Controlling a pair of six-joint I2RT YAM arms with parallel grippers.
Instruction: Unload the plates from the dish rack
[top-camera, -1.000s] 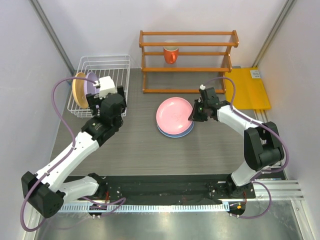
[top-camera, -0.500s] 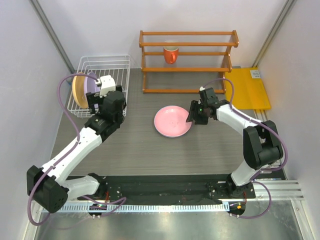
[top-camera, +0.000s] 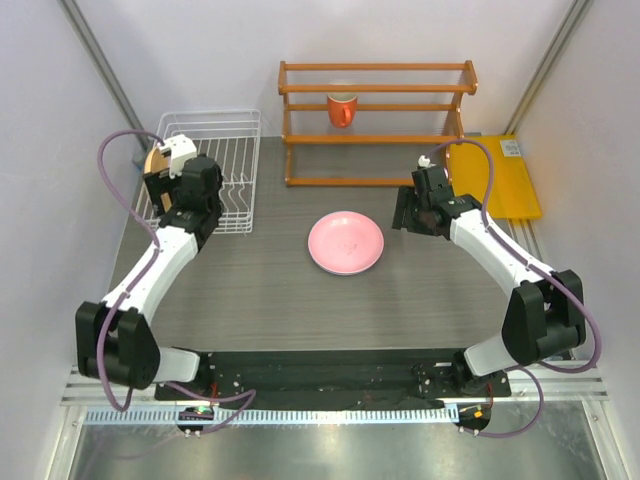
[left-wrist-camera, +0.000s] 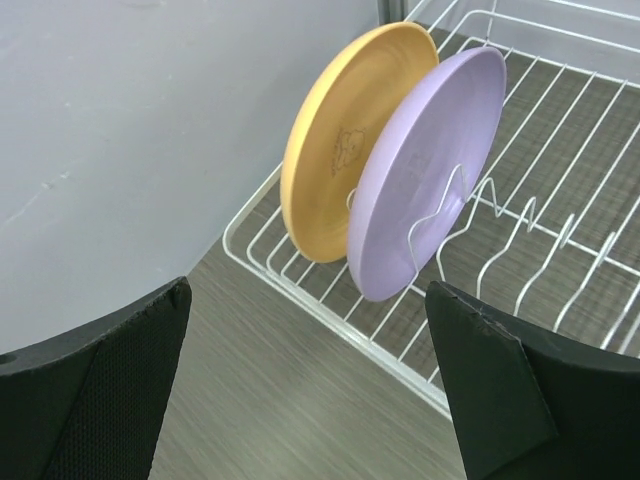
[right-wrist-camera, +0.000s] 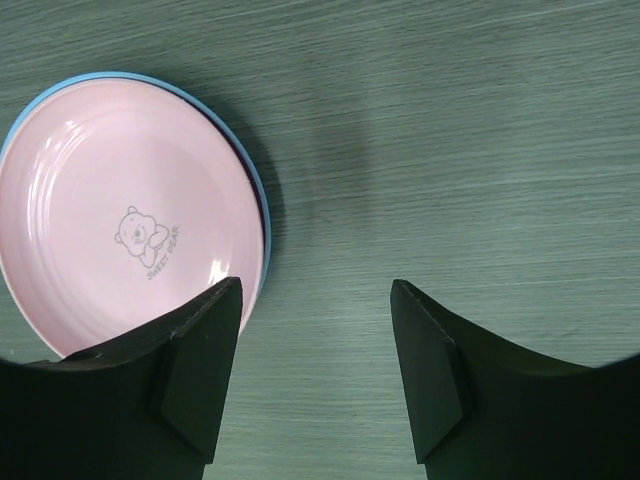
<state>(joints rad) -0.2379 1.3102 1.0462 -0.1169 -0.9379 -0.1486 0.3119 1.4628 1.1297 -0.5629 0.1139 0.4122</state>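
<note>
- The orange-yellow plate (left-wrist-camera: 335, 150) and the lilac plate (left-wrist-camera: 430, 170) stand on edge, side by side, between the wire dividers at the left side of the dish rack (left-wrist-camera: 560, 250).
- The rack sits at the far left corner of the table (top-camera: 270, 290).
- The pink plate (right-wrist-camera: 110, 210) lies flat near the table centre, stacked on the light blue plate (right-wrist-camera: 264, 225). Only a thin blue rim shows.
- The left gripper (left-wrist-camera: 300, 400) is spread wide and empty. It faces the two racked plates and is clear of them.
- The right gripper (right-wrist-camera: 315, 370) is spread and empty. It is over the table just right of the stack and touches neither plate.
- A wooden shelf (top-camera: 375, 120) stands at the far edge, with an orange mug (top-camera: 341, 108) on it.
- A yellow board (top-camera: 495, 175) lies at the far right.
</note>
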